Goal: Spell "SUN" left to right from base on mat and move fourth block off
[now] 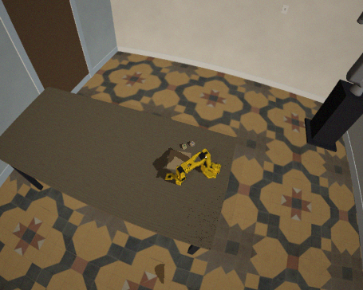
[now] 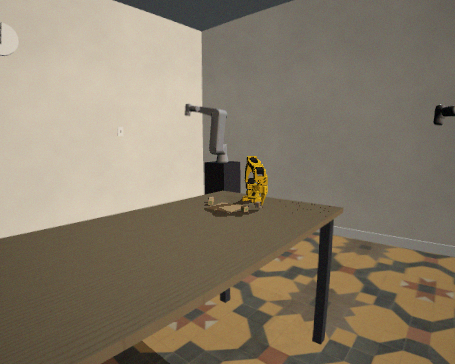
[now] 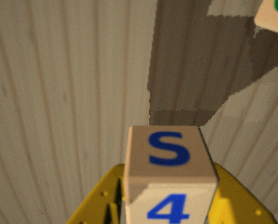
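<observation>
A yellow robot's pincer (image 1: 174, 178) (image 3: 169, 192) grips a pale block (image 3: 167, 155) marked with a blue "S" above the brown wooden counter (image 1: 107, 139) (image 2: 134, 254); two small blocks sit beside a tan mat (image 1: 174, 162) (image 2: 229, 208).

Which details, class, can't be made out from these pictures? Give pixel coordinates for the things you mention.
- Green mark on the pale block (image 3: 265, 21) at the wrist view's corner: cut off by the edge.
- Letters on two small pale blocks (image 1: 183, 146) (image 1: 191, 143), top view: too small.
- Underside of the pale block with blue "S" (image 3: 167, 155), wrist view: faces away, cut off below.
</observation>
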`<state>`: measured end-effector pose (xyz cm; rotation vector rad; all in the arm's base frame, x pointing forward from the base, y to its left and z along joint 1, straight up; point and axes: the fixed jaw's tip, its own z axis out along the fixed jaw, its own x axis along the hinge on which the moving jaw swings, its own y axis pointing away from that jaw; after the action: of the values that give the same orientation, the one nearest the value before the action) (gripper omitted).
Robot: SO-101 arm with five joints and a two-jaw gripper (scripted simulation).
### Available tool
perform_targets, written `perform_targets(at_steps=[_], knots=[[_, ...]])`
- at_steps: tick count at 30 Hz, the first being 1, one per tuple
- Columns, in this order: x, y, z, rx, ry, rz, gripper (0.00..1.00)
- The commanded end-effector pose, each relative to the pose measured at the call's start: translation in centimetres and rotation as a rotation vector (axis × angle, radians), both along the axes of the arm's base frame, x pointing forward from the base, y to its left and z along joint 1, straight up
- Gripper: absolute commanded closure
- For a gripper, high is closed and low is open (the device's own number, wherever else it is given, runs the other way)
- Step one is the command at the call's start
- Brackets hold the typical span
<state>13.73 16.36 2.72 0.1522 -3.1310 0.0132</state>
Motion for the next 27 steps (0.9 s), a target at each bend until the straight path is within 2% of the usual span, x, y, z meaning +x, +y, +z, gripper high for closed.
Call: perform_targets(at_steps=[1, 12, 22, 27], knots=[[0.8, 0.9, 2.5, 0.064, -0.055, 0.000, 1.00], [0.5, 0.7, 4.8, 0.064, -0.055, 0.000, 1.00], [0.5, 0.6, 5.0, 0.066, -0.057, 0.000, 1.00], [1.1, 0.1, 5.1, 0.089, -0.082, -0.003, 1.00]])
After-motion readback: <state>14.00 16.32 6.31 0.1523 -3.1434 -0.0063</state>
